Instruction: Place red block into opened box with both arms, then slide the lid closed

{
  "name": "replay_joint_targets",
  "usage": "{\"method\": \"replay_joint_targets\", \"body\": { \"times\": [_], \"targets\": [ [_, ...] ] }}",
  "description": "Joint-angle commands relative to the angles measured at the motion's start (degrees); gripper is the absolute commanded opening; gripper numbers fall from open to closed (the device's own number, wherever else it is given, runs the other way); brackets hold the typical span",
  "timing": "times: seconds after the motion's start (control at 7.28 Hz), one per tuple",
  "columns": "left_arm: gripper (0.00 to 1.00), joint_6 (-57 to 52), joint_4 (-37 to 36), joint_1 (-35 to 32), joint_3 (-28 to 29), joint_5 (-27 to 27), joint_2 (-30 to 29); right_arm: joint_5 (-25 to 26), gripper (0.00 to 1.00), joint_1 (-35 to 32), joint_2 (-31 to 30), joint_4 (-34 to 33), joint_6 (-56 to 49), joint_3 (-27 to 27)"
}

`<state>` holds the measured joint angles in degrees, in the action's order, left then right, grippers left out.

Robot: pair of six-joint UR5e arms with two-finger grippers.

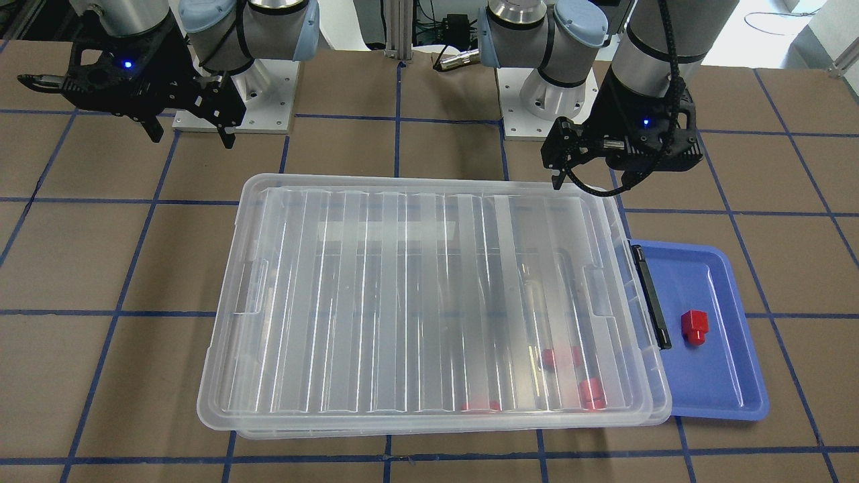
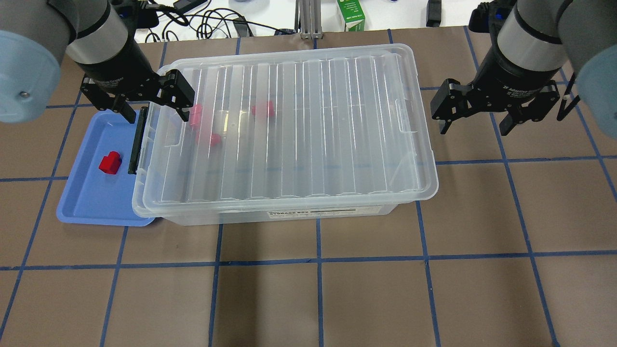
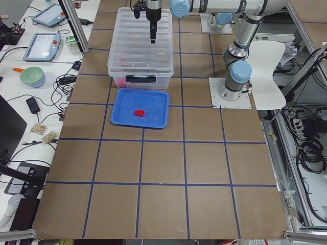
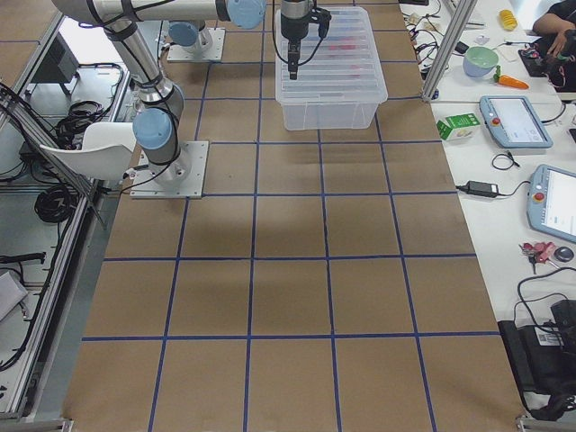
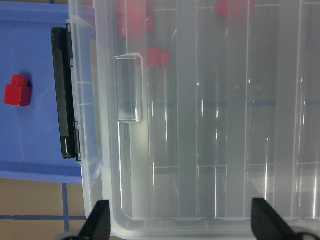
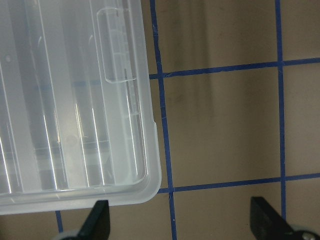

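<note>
Front view: lid sits on box; red block lies in blue tray beside box's black bar.
Overhead: my left claw spread wide, holding nothing, above box's tray end; right claw likewise, beyond box's other end.

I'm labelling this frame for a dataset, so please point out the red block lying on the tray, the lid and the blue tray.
red block (image 2: 110,162): overhead exterior view, middle of its top face.
lid (image 2: 308,130): overhead exterior view, ribbed centre panel.
blue tray (image 2: 91,197): overhead exterior view, bare floor below the block.
</note>
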<state>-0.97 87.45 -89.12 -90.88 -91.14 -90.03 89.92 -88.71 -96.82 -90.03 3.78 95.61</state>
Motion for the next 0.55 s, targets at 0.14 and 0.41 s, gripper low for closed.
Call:
{"method": "replay_joint_targets", "body": {
  "times": [0.14,0.41],
  "targets": [
    [1.00,0.01,0.00,0.00,0.00,0.00,0.03,-0.71,1.00,-0.14,0.75,0.47,0.26,0.19],
    [1.00,0.01,0.00,0.00,0.00,0.00,0.03,-0.71,1.00,-0.15,5.73,-0.93,0.53,-0.42]
  ]
}}
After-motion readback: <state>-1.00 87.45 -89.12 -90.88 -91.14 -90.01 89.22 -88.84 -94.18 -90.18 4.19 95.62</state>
